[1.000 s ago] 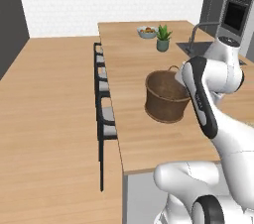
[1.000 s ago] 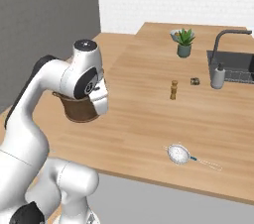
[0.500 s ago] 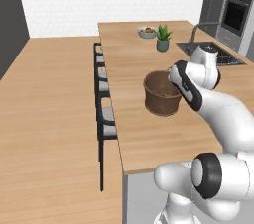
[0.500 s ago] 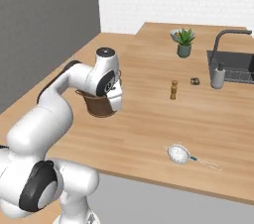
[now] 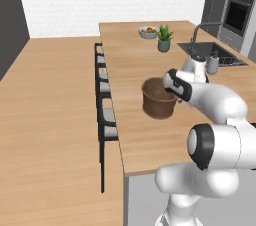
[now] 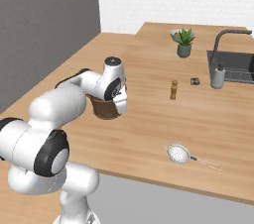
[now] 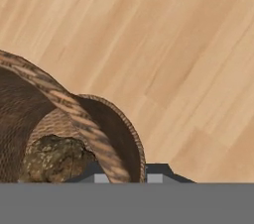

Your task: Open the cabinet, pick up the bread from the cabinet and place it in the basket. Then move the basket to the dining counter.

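Observation:
The round dark woven basket (image 5: 159, 101) (image 6: 105, 108) is on the long light wood dining counter (image 5: 129, 55) (image 6: 149, 74), near the edge with the stools. I cannot tell whether it rests on the wood or hangs just above it. My gripper (image 5: 173, 88) (image 6: 119, 102) (image 7: 124, 177) is at the basket's rim, shut on it. In the hand view the rim of the basket (image 7: 74, 106) runs down between my fingertips. The rough brown bread (image 7: 53, 159) lies inside the basket. The cabinet with the ovens is partly in view, beyond the sink.
A row of dark stools (image 5: 102, 92) lines the counter's left edge. Farther back are a fruit bowl (image 5: 148, 31), a potted plant (image 5: 164, 38) (image 6: 184, 42) and a sink (image 5: 212, 52) (image 6: 235, 64). A pepper mill (image 6: 173, 89) and a strainer (image 6: 179, 153) stand to the right.
The arm has swung and folded down over the counter, and the basket has shifted a little along the counter with the gripper still shut on its rim. The cameras have not moved.

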Available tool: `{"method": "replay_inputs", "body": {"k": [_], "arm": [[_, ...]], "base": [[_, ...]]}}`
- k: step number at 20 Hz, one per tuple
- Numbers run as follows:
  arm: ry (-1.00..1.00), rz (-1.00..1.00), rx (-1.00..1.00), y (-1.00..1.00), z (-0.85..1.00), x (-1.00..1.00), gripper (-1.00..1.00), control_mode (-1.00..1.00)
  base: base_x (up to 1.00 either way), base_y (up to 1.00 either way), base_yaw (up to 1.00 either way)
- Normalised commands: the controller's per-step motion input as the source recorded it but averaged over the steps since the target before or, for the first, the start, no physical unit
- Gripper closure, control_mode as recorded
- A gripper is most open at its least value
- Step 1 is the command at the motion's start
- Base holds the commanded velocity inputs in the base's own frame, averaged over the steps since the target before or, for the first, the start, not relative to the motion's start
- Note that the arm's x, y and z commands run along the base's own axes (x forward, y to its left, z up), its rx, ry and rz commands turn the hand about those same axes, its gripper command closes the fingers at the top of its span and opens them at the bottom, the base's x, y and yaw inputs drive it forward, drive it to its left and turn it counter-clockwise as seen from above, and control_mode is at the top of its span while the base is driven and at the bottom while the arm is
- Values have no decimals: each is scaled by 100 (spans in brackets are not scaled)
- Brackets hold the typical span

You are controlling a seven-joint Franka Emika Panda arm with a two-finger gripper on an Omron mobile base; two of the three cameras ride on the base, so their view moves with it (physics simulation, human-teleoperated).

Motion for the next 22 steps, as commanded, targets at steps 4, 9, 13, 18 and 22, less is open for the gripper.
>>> {"method": "replay_inputs", "body": {"k": [4, 9, 13, 18, 22], "arm": [[7, 0, 0, -28, -46, 59, 100, -100], [0, -1, 0, -10, -46, 31, 100, -100], [2, -2, 0, 0, -50, 23, 100, -100], [1, -2, 0, -3, -44, 6, 100, -100], [0, -2, 0, -6, -40, 16, 100, -100]], "base": [[0, 0, 0], [0, 0, 0], [0, 0, 0], [0, 0, 0], [0, 0, 0]]}}
